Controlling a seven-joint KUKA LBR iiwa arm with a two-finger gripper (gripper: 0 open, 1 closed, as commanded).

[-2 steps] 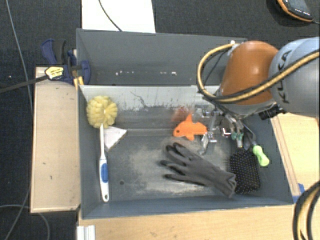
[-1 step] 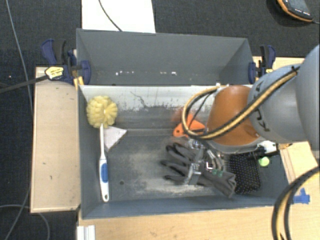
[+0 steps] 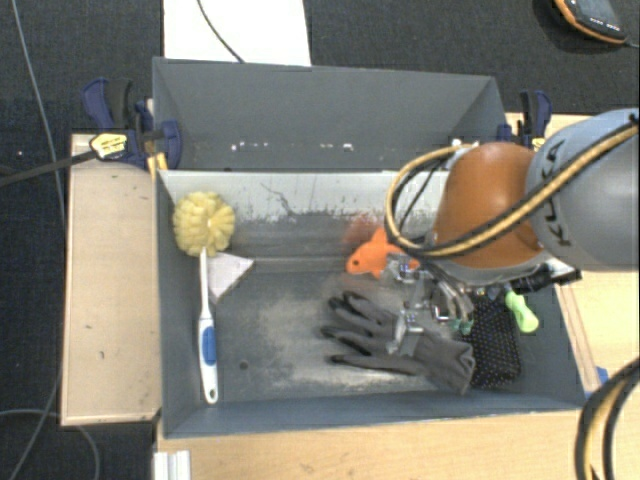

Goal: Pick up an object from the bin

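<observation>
Arm [image 3: 590, 198]: thick rounded link, smooth light grey casing, matt finish. Dark lettering [image 3: 553, 208] runs along its side, the letters of KUKA partly readable.

Wrist: large orange cover [image 3: 480, 213], dome-shaped and glossy, with a soft highlight on top.

Cables [image 3: 408, 183]: a bundle sheathed in black with a yellowish edge, curving wide round the cover's left side and crossing the grey link. Another dark cable loop at the lower right corner.

Gripper [image 3: 405, 340]: narrow silvery-grey metal parts below the cover. Small bright fittings, thin wires and dark brackets packed at its base.
</observation>
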